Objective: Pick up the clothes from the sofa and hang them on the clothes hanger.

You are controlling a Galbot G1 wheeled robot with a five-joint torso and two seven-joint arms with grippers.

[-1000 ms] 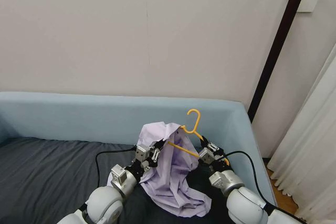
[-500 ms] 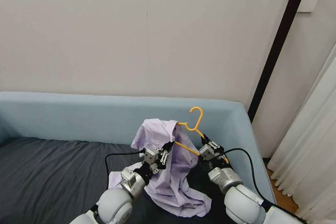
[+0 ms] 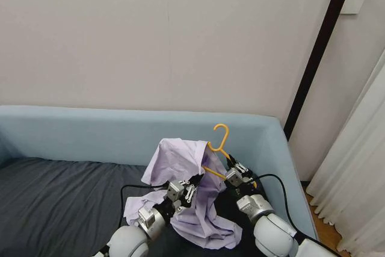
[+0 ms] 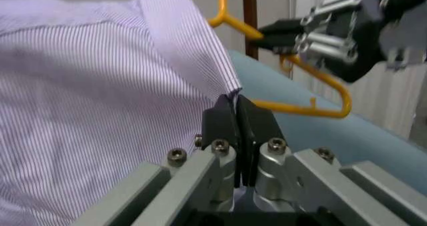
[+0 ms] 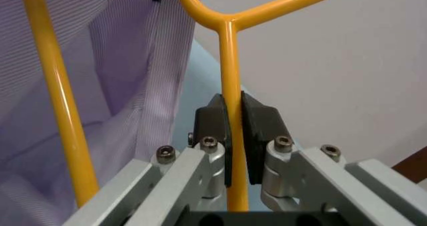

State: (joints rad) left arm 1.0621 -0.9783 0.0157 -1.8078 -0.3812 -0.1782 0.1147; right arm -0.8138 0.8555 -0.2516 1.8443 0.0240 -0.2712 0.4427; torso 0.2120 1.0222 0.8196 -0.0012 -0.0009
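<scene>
Shirt [image 3: 180, 167], pale lilac with fine stripes, is hanging partly draped over a yellow clothes hanger [image 3: 219, 139] above the right end of a light-blue sofa [image 3: 90, 133], with its lower folds reaching down onto the dark grey seat cushion [image 3: 54, 197]. The robot's left gripper [image 3: 188, 186] is pinching an edge of the fabric, its black fingers pressed together on the cloth just beside the hanger's lower bar. The right gripper [image 3: 236, 173] is clamping the hanger's yellow rod a little below the hook, with its fingers closed tightly on the rod, and is holding the hook upward toward the backrest. Both arms are reaching in from the near edge over the cushion, with black cables [image 3: 123, 192] looping from their wrists. The sofa is standing against a plain off-white wall [image 3: 150, 40]. A dark wooden post [image 3: 316, 52] is rising past the sofa's right end. White curtains [image 3: 361, 173] are falling in folds at the far right of the room.
</scene>
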